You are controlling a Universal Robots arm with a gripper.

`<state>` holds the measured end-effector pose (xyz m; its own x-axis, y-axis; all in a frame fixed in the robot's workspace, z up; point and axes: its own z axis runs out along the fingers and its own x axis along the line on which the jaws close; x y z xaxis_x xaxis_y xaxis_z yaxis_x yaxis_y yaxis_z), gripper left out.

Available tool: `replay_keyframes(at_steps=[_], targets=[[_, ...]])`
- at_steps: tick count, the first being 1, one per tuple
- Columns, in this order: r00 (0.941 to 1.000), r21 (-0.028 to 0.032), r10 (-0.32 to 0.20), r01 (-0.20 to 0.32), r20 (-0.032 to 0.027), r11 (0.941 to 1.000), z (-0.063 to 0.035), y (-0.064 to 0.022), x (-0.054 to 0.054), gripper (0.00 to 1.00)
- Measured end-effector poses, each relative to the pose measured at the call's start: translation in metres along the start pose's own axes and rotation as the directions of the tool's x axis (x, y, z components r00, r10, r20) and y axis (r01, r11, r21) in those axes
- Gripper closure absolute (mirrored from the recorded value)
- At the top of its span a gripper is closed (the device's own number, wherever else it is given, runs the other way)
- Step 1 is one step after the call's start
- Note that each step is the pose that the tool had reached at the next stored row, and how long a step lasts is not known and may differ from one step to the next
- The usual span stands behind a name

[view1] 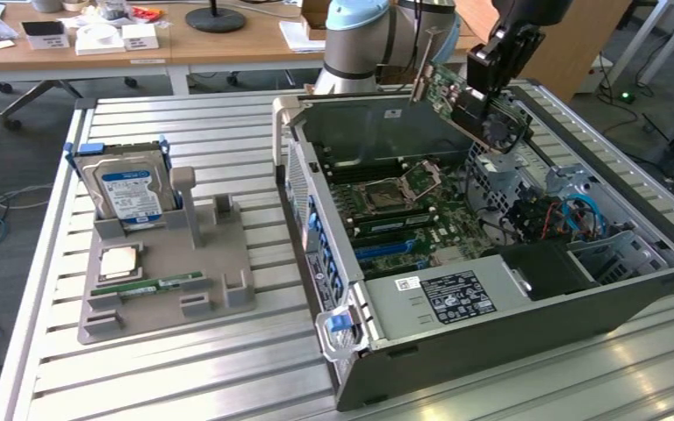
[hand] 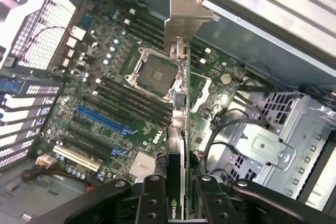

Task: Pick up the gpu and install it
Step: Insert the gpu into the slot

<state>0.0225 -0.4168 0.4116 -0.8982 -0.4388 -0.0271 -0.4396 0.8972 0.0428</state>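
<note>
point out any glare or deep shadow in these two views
Exterior view: light streaks glare across the table slats at that view's lower right, while the inside of the computer case sits dimmer. Wrist view: the gpu bracket shines pale, the metal beyond it washes out white, and the hand gripping the card reads near-black.

The arm (view1: 361,39) is rising at the back of the exterior view, with its wrist coming down from above. The hand (view1: 487,88) is hanging straight down, its two dark fingers (hand: 152,203) pressing either side of the gpu (hand: 181,108), apparently gripping it.
</note>
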Motion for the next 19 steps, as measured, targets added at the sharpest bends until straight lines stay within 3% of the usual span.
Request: replay_keyframes(at_steps=[4, 9, 14, 19], targets=[[0.9985, -0.0015, -0.054, 0.054, -0.0023, 0.9985, 0.0001, 0.0, 0.0, 0.74], [0.9924, -0.0037, -0.123, 0.123, -0.005, 0.9925, 0.0003, 0.0001, 0.0, 0.74], [0.9819, -0.0059, -0.189, 0.189, -0.0076, 0.9819, 0.0005, 0.0002, -0.0001, 0.74], [0.9668, -0.0084, -0.255, 0.255, -0.0099, 0.9669, 0.0008, 0.0003, -0.0001, 0.74]])
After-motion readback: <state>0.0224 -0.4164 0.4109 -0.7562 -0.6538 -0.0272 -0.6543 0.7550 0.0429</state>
